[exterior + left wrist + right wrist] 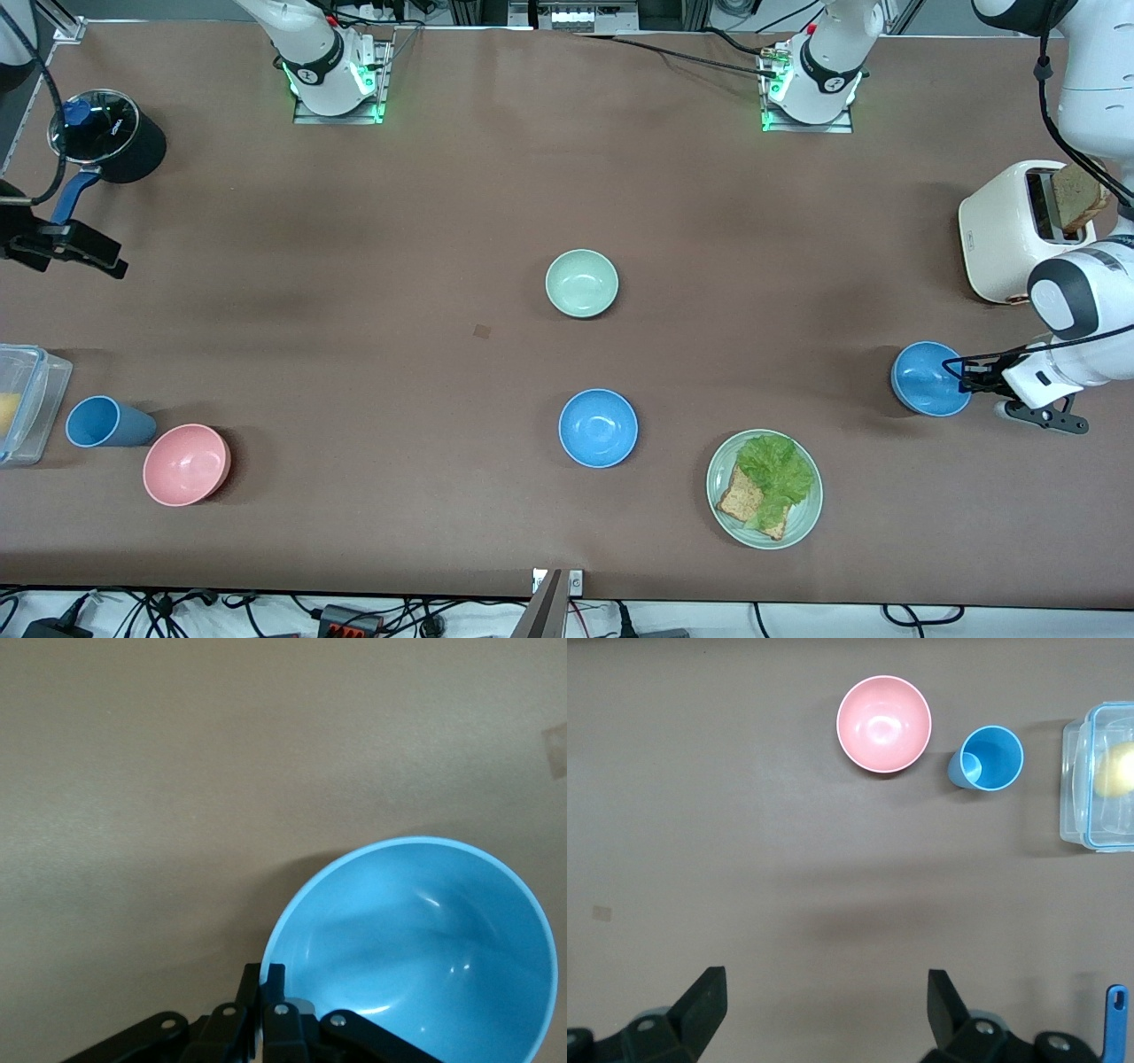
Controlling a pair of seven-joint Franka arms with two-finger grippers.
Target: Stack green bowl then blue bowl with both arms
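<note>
The pale green bowl (pixel 581 283) stands near the table's middle. One blue bowl (pixel 598 428) stands nearer the front camera than it. A second blue bowl (pixel 926 379) is at the left arm's end of the table. My left gripper (pixel 961 372) is shut on its rim, one finger inside and one outside, as the left wrist view shows (pixel 264 973), with the bowl (pixel 416 948) beside it. My right gripper (pixel 97 252) is open and empty over the right arm's end of the table, its jaws wide apart in the right wrist view (pixel 824 992).
A toaster (pixel 1019 226) with bread stands near the left arm. A green plate (pixel 802 523) holds lettuce and bread. A pink bowl (pixel 186 463), a blue cup (pixel 102 422), a clear container (pixel 22 403) and a lidded black pot (pixel 106 133) are at the right arm's end.
</note>
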